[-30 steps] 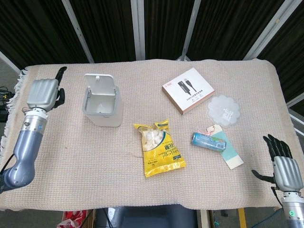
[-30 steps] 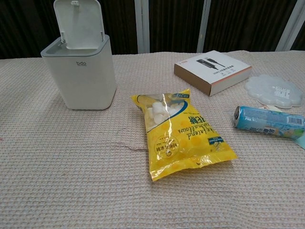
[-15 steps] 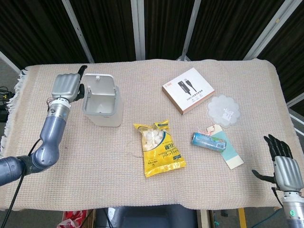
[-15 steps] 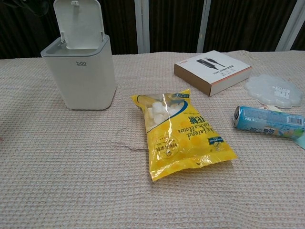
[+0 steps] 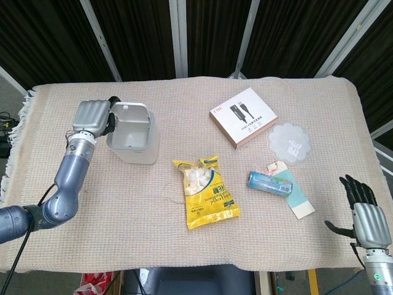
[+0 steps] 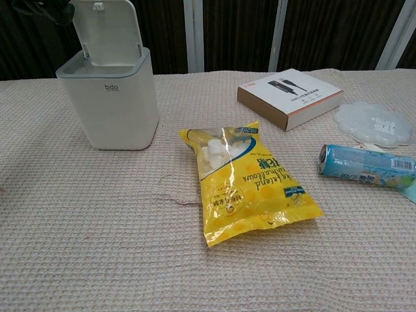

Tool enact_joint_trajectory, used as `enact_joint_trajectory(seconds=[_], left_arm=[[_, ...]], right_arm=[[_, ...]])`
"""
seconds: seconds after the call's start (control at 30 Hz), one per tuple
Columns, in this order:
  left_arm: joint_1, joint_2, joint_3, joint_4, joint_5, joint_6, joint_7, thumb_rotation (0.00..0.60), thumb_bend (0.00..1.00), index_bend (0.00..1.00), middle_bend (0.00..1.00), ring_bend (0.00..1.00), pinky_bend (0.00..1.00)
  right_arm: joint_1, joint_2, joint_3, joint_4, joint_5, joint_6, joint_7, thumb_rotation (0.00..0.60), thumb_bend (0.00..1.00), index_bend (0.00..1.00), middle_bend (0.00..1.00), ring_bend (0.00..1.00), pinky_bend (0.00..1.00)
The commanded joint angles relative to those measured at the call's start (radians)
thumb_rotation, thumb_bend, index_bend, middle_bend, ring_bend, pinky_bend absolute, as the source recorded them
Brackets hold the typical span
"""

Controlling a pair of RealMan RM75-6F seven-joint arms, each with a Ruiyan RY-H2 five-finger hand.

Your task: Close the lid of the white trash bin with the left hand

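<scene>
One white trash bin, far-left on the table; hinged lid raised. Probably light, stiff plastic, likely to skid: push the lid's upper edge forward and down. Left hand just behind it, fingers curled together, holding nothing visible.

My left hand at upper left of the head view, fingertips hidden behind the bin lid, only dark slivers at the chest view's top left corner, my right hand cut by the lower right edge
</scene>
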Motion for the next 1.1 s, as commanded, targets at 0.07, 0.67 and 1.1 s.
enact_joint_trajectory(seconds=[0.07, 0.67, 1.1], left_arm=[[0.017, 0.046, 0.016, -0.061, 0.018, 0.009, -0.023, 0.600, 0.75, 0.26, 1.00, 0.96, 0.89], [0.096, 0.124, 0.122, -0.189, 0.127, -0.007, -0.110, 0.600, 0.75, 0.26, 1.00, 0.96, 0.89], [0.102, 0.096, 0.158, -0.208, 0.196, -0.013, -0.134, 0.600, 0.75, 0.25, 1.00, 0.96, 0.89]], right_arm=[[-0.001, 0.002, 0.000, -0.004, 0.004, -0.003, 0.005, 0.600, 0.15, 0.00, 0.00, 0.00, 0.00], [-0.003, 0.005, -0.007, -0.010, -0.005, -0.002, 0.003, 0.600, 0.15, 0.00, 0.00, 0.00, 0.00], [-0.005, 0.005, -0.005, -0.010, -0.002, 0.002, 0.001, 0.600, 0.15, 0.00, 0.00, 0.00, 0.00]])
